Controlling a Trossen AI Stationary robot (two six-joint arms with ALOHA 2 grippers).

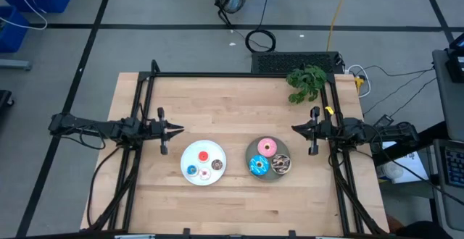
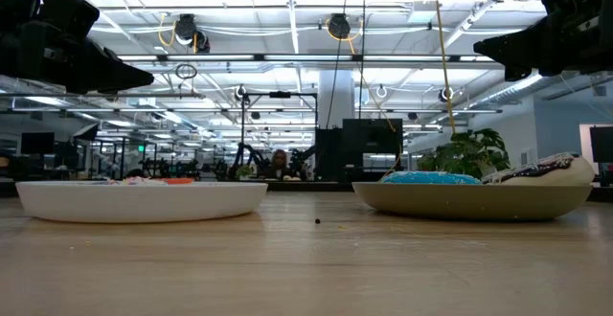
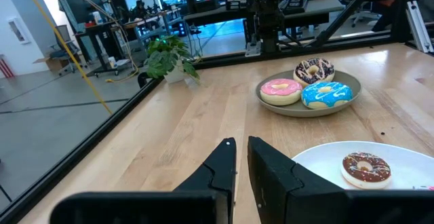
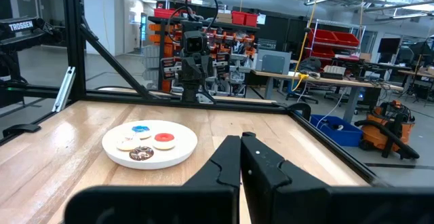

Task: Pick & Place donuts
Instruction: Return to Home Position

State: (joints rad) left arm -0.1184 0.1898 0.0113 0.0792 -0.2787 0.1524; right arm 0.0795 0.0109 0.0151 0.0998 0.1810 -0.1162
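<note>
Left gripper (image 1: pixel 177 130) hovers over the left side of the desk (image 1: pixel 232 98), pointing toward the middle. Its fingers are drawn close together with only a slit between them, and it holds nothing. Right gripper (image 1: pixel 296 129) mirrors it from the right side, fingers pressed together and also empty. The low view shows both hanging well above the wood, and neither touches a plate.

All seven donuts sit on plates that lie between the two grippers, a little toward the front edge. The white plate (image 1: pixel 190 154), nearer the left gripper, carries four small ones: a red donut (image 1: pixel 204 154), a small blue donut (image 1: pixel 191 170), a whitish donut (image 1: pixel 205 174) and a small brown donut (image 1: pixel 217 165). The grey plate (image 1: pixel 250 152), just beside it on the right, carries the three larger ones packed against each other: a pink donut (image 1: pixel 267 148), a blue iced donut (image 1: pixel 259 166) and a dark sprinkled donut (image 1: pixel 280 165).

The sorting looks finished, so what is left is parking the arms. To do that well, each arm should pull straight back toward its own side without dropping in height, so no finger sweeps across a plate rim. The fingers are best kept closed, since there is nothing left to catch. The right arm should mind the potted plant (image 1: pixel 307 83) near its back corner. Slow, even motion matters most, because a bump to the desk could roll the light rings off their plates.
</note>
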